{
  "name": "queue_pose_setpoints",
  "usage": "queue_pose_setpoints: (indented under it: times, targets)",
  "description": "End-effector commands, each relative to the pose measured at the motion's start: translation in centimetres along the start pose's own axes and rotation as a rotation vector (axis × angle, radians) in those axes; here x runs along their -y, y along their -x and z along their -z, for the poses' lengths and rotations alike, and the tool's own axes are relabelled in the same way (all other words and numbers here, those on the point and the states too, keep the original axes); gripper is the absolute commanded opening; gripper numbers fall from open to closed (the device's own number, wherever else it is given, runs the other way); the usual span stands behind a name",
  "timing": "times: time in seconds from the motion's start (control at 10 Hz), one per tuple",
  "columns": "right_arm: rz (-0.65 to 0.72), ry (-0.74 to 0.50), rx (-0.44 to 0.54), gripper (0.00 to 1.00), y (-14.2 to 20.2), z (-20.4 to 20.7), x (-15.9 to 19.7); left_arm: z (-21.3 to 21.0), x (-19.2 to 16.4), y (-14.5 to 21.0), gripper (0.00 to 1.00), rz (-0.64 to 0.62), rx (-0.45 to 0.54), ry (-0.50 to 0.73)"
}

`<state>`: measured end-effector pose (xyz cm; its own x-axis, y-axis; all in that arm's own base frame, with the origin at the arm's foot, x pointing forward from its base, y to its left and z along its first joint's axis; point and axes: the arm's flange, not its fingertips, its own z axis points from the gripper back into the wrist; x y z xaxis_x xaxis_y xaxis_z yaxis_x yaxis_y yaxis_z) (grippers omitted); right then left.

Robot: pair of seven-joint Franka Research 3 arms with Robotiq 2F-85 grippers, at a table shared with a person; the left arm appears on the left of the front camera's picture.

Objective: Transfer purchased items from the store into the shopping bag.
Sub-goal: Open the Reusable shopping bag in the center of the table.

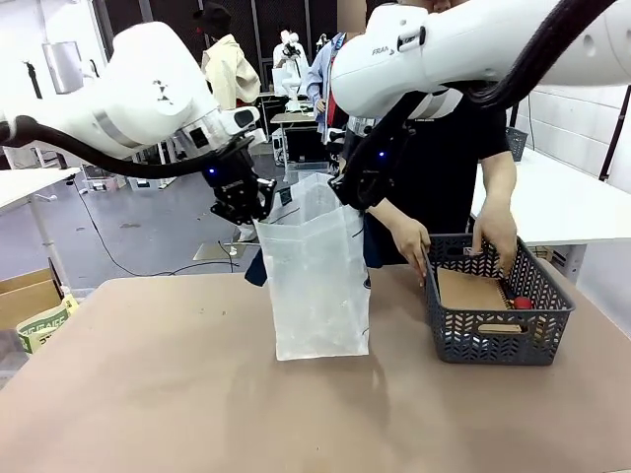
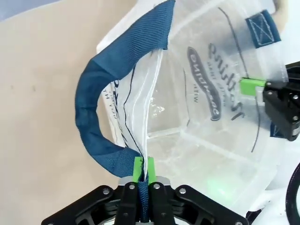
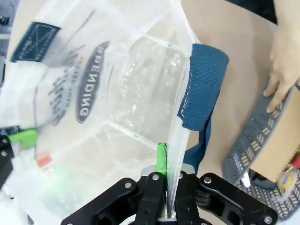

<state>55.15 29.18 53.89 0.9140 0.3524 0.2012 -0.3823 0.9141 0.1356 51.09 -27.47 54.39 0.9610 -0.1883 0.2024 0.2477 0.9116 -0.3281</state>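
The left tool (image 2: 144,169) is pressed together on the rim of the shopping bag (image 1: 314,286), right where the woven navy strap (image 2: 101,117) joins. The right tool (image 3: 165,157) pinches the opposite thin, crinkled edge. The translucent bag stands open on the tan surface (image 1: 148,394), its print blurred through the film. Nearby, the dark lattice basket (image 1: 498,340) holds a flat brown package (image 1: 471,291). Other contents are half hidden behind its wall and a person's hand (image 1: 496,236).
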Motion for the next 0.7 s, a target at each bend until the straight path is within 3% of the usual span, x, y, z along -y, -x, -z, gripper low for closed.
queue_pose_setpoints:
  times: [0.0,0.4,0.6]
  targets:
    - [-0.018,0.024,0.018,0.00,2.7,0.0,0.7,-0.7,-1.3,2.1,0.00,0.015,0.025,0.016]
    - [-0.071,0.060,0.040,0.00,4.3,-0.7,1.5,-2.0,-2.4,3.9,0.00,-0.045,0.044,-0.080]
    - [-0.088,0.077,0.052,0.00,4.9,-0.7,1.7,-2.2,-2.4,4.7,0.00,-0.003,0.044,-0.131]
